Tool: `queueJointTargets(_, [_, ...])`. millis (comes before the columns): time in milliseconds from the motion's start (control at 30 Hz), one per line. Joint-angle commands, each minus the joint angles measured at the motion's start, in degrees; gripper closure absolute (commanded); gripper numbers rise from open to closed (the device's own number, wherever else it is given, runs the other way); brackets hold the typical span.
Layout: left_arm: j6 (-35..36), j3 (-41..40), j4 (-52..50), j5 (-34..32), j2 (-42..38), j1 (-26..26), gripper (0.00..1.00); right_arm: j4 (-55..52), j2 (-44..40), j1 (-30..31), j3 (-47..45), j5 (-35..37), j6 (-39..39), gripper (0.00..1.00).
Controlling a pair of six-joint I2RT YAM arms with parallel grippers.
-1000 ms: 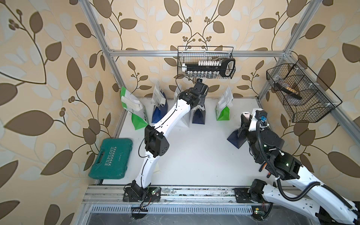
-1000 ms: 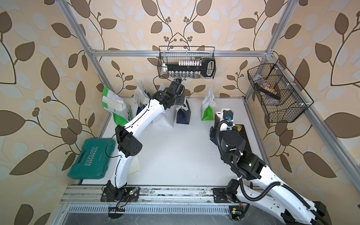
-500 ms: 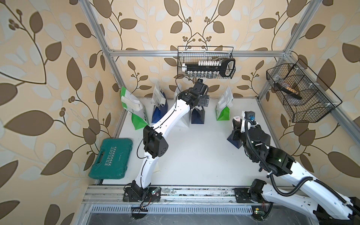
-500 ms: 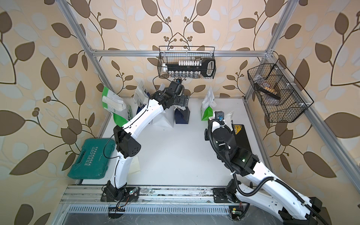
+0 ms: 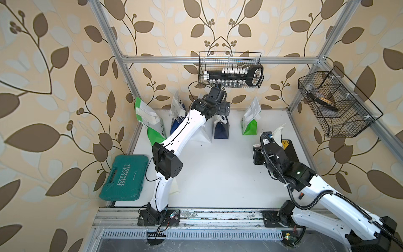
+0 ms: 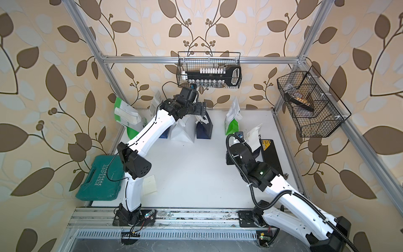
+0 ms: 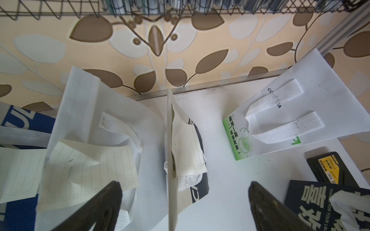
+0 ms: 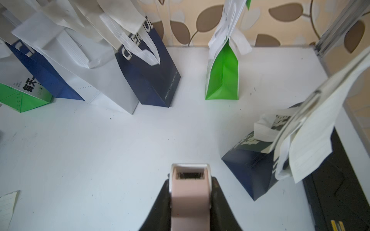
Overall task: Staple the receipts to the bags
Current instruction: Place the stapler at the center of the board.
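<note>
Six paper bags (image 5: 249, 127) stand on the white table (image 5: 218, 174), five along the back wall (image 5: 218, 26). Left gripper (image 7: 184, 186) hangs wide open over a navy bag (image 7: 202, 188) with a receipt (image 7: 188, 152) at its top. Right gripper (image 8: 190, 180) is closed around a pink stapler (image 8: 190, 200).

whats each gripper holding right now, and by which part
Right gripper: the pale pink plastic stapler, clamped by the sides of its body, nose protruding. Left gripper: open, holding nothing.

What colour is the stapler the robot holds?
Pale pink stapler, clearest in the right wrist view.
</note>
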Motion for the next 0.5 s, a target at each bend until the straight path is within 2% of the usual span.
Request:
queueJointTargets(0, [-0.1, -2.4, 2.7, 1.0, -11.0, -0.1, 0.01, -2.6, 4.0, -2.9, -2.1, -9.4, 2.7, 1.0])
queueJointTargets(100, [-0.6, -11.1, 6.5, 1.5, -20.6, 0.0, 0.01, -4.0, 9.4, -3.7, -2.9, -13.6, 2.2, 1.0])
queueJointTargets(267, [-4.4, -38.7, 15.4, 5.0, -43.4, 0.0, 0.01, -5.2, 17.9, -3.8, -4.2, -19.3, 1.0, 0.98])
queueJointTargets(367, [-6.3, -51.3, 16.5, 5.2, -55.7, -0.1, 0.01, -3.7, 22.2, -3.7, -5.1, -21.1, 1.2, 0.97])
queueJointTargets(467, [-7.3, -60.0, 14.8, 3.4, -65.4, 0.0, 0.01, -2.2, 26.0, -3.7, -4.8, -20.9, 1.2, 0.96])
